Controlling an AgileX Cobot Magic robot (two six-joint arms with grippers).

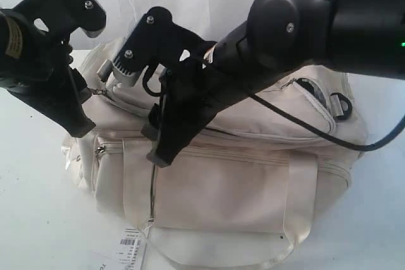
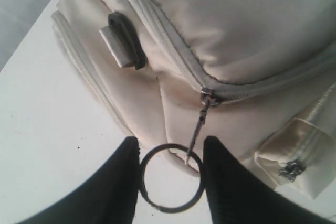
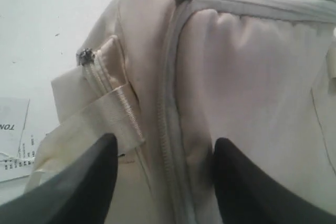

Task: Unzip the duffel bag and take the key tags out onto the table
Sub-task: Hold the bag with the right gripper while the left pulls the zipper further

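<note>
The cream duffel bag [image 1: 253, 175] lies on the white table [image 1: 31, 207] with its top zip closed. My left gripper [image 2: 170, 153] is at the bag's left end, shut on a dark metal ring [image 2: 172, 210] that hangs from the zip slider [image 2: 208, 97] by a thin pull. My right gripper [image 3: 165, 142] is open. It hovers just over the bag's front [image 3: 252, 77], and its jaws straddle the zip seam [image 3: 168, 129] without gripping anything. In the exterior view it reaches across to the left part of the bag [image 1: 157, 143]. The key tags are hidden.
A white barcode hangtag [image 1: 130, 251] lies on the table in front of the bag. A side pocket zip pull [image 2: 289, 170] sits near the left gripper. A black D-ring [image 1: 340, 107] is on the bag's right end, a webbing handle [image 1: 297, 200] on its front.
</note>
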